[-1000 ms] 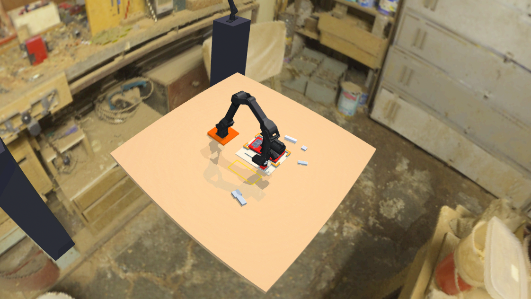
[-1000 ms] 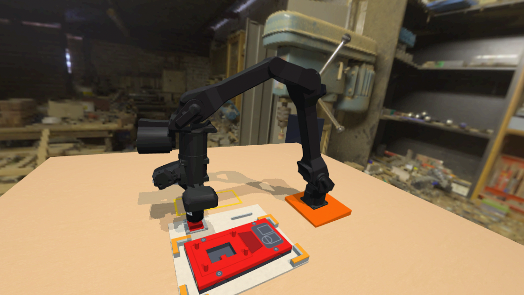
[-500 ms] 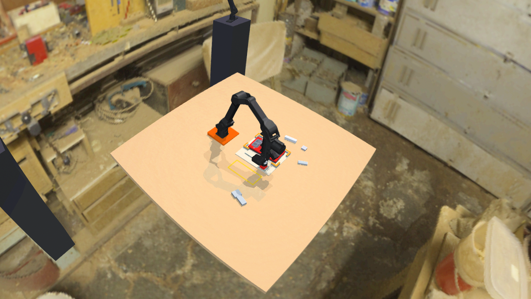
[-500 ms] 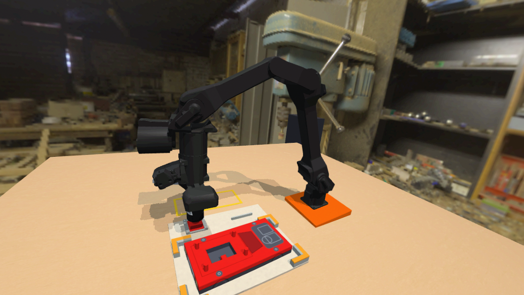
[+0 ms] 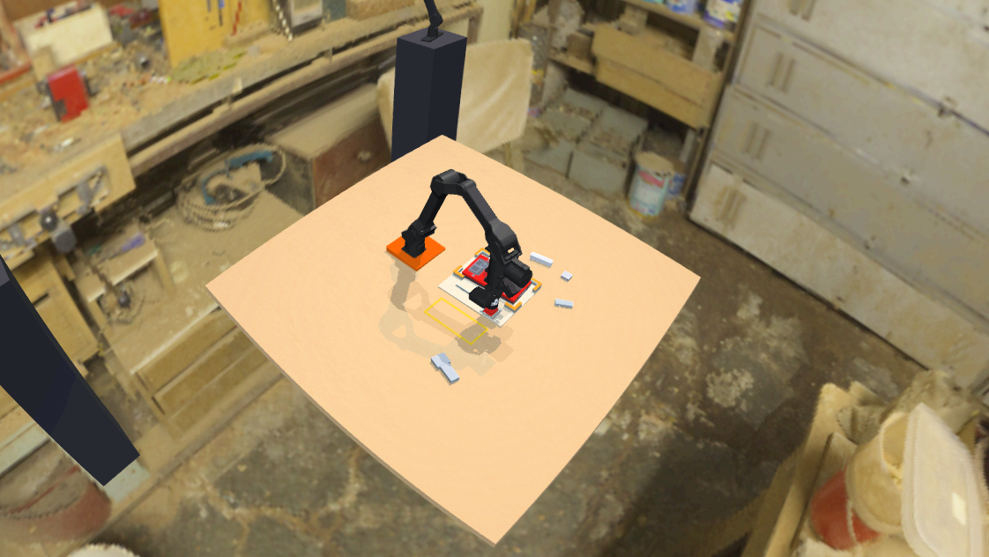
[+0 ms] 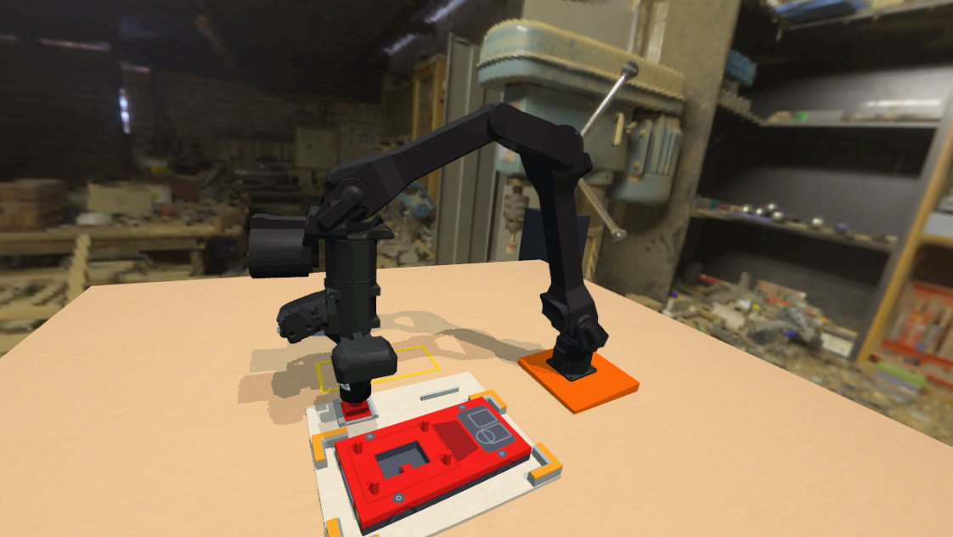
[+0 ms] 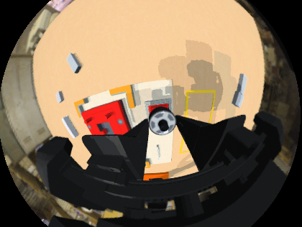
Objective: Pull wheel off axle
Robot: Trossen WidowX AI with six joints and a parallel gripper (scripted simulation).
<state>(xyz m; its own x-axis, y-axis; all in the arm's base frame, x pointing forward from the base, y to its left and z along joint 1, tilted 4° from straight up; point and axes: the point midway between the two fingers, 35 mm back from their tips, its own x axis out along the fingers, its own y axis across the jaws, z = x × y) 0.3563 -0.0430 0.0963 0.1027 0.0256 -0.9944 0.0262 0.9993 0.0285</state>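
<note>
While the flat tan wooden table (image 5: 331, 360) carries everything, the black six-joint arm (image 6: 433, 143) bends down from its orange square base plate (image 6: 603, 390). Beside it lies a white rectangular board (image 6: 459, 387) holding a red rectangular fixture (image 6: 400, 480) with a grey recess. A yellow outlined rectangle (image 5: 454, 321) marks the table just beside the board. The black parallel-jaw gripper (image 7: 162, 127) is clamped on the small grey round wheel (image 7: 162, 121), which sits above its red square mount (image 6: 355, 411).
</note>
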